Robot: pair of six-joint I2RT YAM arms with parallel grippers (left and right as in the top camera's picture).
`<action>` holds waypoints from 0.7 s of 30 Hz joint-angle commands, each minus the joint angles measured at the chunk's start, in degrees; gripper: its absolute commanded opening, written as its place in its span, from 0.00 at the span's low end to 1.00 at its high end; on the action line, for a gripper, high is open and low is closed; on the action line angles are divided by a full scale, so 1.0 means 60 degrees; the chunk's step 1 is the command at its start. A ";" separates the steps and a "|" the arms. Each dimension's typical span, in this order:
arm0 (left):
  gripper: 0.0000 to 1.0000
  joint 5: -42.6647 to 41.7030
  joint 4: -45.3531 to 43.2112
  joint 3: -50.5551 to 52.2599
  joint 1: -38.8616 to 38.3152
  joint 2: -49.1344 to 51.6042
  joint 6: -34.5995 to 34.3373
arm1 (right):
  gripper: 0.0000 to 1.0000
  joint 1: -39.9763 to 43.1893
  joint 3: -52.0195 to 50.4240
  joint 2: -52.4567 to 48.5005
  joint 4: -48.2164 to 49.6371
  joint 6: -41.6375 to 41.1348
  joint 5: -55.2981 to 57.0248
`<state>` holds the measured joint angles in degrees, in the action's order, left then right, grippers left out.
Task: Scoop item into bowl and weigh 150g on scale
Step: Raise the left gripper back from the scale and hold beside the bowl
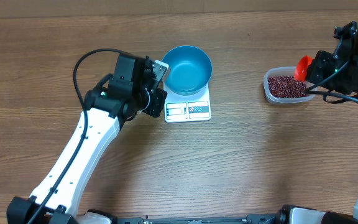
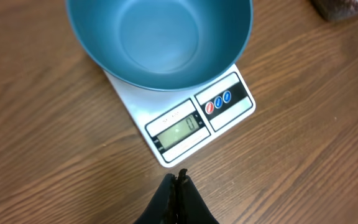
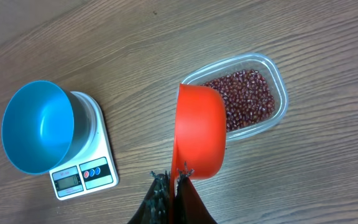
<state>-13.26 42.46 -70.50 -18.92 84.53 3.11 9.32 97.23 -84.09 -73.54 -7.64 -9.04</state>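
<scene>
Left arm (image 1: 92, 134) mid-table, right arm (image 1: 347, 65) at far right, both jaws closed.

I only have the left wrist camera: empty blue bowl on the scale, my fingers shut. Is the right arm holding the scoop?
Observer: Yes. The right gripper is shut on an orange scoop at the edge of the clear container.
Operator: Are there beans in that container?
Observer: Plenty. The beans cover its floor.
Operator: Where does it sit?
Observer: On the right of the scale, apart from it, not touching.
</scene>
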 commanded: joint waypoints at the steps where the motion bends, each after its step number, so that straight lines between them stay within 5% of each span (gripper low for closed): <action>1: 0.04 0.0554 -0.0055 0.0164 -0.0109 -0.0616 -0.0339 | 0.04 -0.0004 0.0084 0.0106 0.0029 0.0040 0.0000; 15: 0.08 0.0452 -0.1198 0.1264 -0.0288 -0.0732 -0.0306 | 0.04 -0.0004 0.0084 0.0080 0.0029 0.0036 -0.0004; 17: 0.37 0.0452 -0.1188 0.1264 -0.0288 -0.0732 -0.0310 | 0.04 -0.0004 0.0084 0.0051 0.0025 0.0036 -0.0007; 21: 0.70 0.0455 -0.1122 0.1264 -0.0288 -0.0732 -0.0310 | 0.04 -0.0004 0.0084 0.0025 0.0025 0.0036 -0.0007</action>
<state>-10.81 35.57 -63.00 -20.27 80.27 1.56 9.34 97.23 -84.09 -73.56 -7.64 -9.06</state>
